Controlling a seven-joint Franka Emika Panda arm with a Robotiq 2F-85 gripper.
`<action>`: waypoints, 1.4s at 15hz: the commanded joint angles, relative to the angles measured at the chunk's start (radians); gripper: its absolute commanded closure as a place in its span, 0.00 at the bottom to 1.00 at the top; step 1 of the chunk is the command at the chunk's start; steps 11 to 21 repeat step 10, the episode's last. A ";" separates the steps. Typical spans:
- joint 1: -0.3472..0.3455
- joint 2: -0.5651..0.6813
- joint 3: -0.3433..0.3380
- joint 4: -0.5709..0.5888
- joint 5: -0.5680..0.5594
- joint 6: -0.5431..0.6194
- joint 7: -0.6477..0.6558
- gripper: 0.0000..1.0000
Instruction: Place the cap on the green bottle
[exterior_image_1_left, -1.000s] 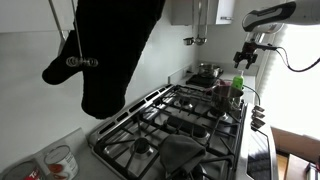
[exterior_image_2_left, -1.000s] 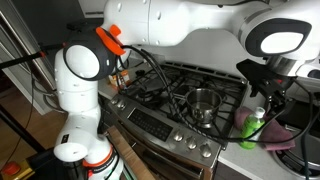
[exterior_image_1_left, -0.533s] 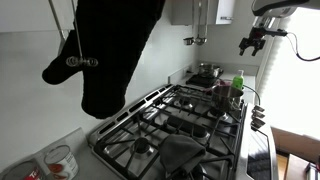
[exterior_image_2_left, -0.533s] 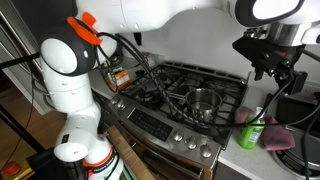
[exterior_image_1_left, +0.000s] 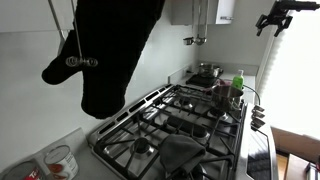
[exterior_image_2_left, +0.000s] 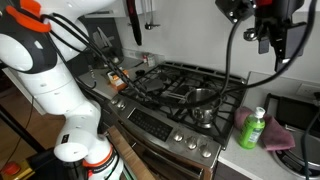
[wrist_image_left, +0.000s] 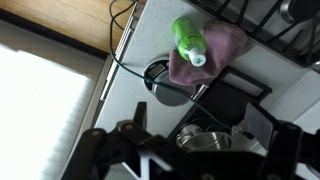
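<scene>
Robotiq gripper has risen since a second ago: then just above the small, slim, bright-green plastic bottle, now well above it. In the wrist view the gripper has its jaws spread wide, with nothing between them. The bottle stands upright far below, beside a mauve cloth, its paler top in place. Judgement: cap apparently seated and released; arm withdrawing.

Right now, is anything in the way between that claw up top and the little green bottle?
Nothing visible is. The gripper hangs high above the green bottle, with only open air between them in both exterior views. The wrist view looks down on the bottle, unobstructed, next to a pink cloth.
</scene>
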 joint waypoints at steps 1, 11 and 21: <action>0.007 -0.071 0.025 -0.061 -0.079 -0.001 0.231 0.00; 0.067 -0.057 -0.019 -0.048 -0.141 -0.003 0.443 0.00; 0.067 -0.057 -0.019 -0.048 -0.141 -0.003 0.443 0.00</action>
